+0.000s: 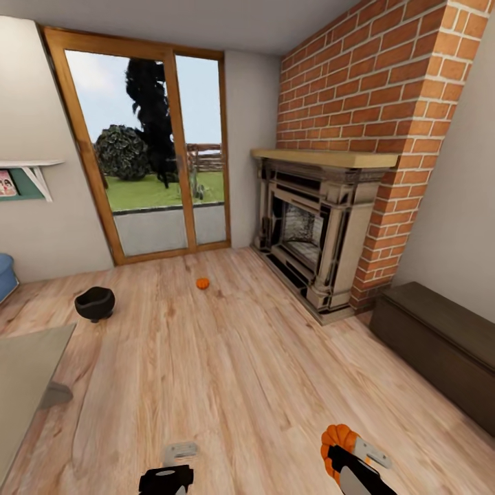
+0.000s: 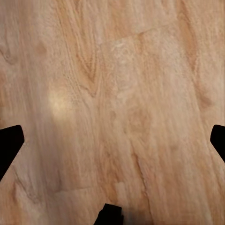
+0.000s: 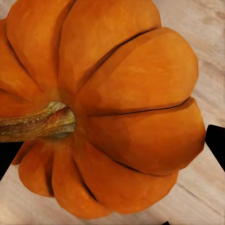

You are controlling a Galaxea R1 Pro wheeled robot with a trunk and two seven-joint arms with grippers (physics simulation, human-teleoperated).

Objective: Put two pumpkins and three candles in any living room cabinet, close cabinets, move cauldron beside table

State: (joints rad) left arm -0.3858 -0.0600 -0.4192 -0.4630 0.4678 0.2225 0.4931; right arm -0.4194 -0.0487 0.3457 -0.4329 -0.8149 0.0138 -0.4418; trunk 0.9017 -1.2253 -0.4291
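My right gripper (image 1: 340,447) is shut on an orange pumpkin (image 1: 337,440) at the bottom of the head view. The right wrist view shows that pumpkin (image 3: 112,108) up close, with its brown stem pointing sideways. A second small pumpkin (image 1: 202,283) lies on the wood floor near the glass door. The black cauldron (image 1: 94,303) stands on the floor at the left. A corner of the glass-topped table (image 1: 27,364) enters at the left edge. The dark-brown cabinet (image 1: 440,344) stands shut along the right wall. My left gripper (image 2: 112,140) hangs open over bare floor. The candles are out of view.
A brick fireplace (image 1: 316,227) with a stone surround stands between the glass door (image 1: 158,151) and the cabinet. A blue seat (image 1: 5,275) and a wall shelf (image 1: 27,175) sit at the far left. Open wood floor lies between me and the cabinet.
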